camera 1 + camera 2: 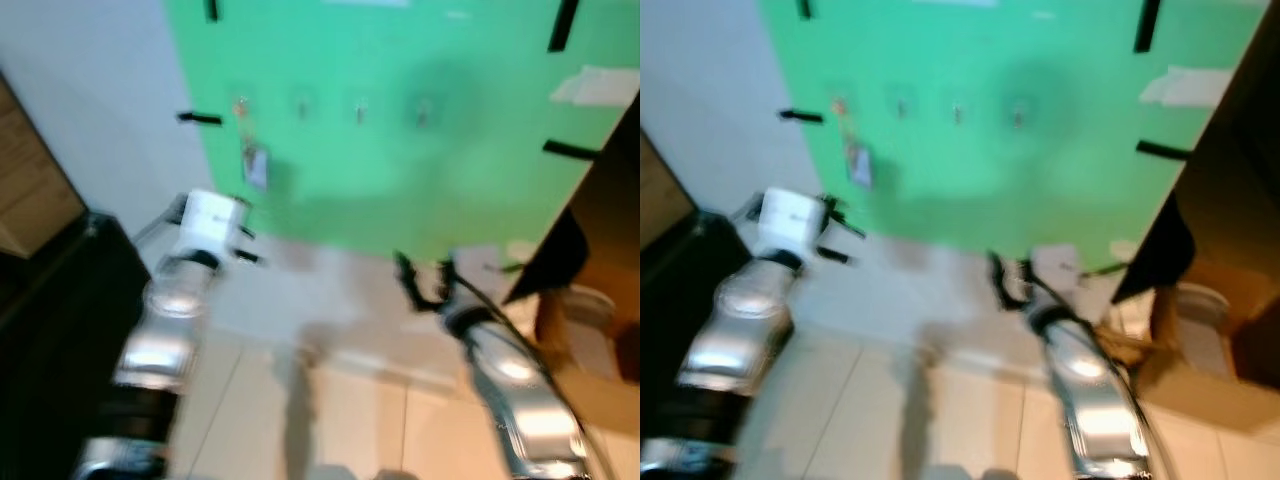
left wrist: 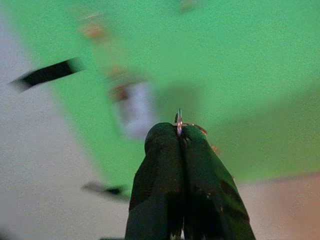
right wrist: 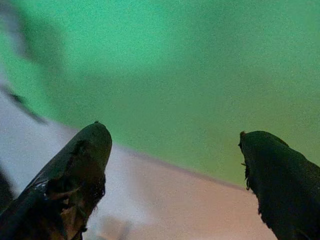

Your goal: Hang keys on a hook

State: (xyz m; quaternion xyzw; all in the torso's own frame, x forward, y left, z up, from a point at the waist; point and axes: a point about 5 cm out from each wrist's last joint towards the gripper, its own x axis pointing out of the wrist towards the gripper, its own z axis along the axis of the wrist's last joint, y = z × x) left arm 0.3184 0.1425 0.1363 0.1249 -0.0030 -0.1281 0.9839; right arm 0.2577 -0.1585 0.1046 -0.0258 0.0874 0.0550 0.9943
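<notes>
Our left tool [image 2: 180, 137] has its fingers pressed together on a small key ring [image 2: 180, 121], held at centre frame in the left wrist view before the green board [image 1: 400, 120]. In the blurred head views, a row of hooks [image 1: 360, 108] sits in the upper middle. Our right tool [image 3: 175, 145] is spread wide and holds nothing, low at centre right.

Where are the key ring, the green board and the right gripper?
key ring [image 2: 179, 121], left wrist view, metal loop above the fingertips
green board [image 1: 400, 170], left eye view, bare middle
right gripper [image 3: 175, 145], right wrist view, between its fingertips
</notes>
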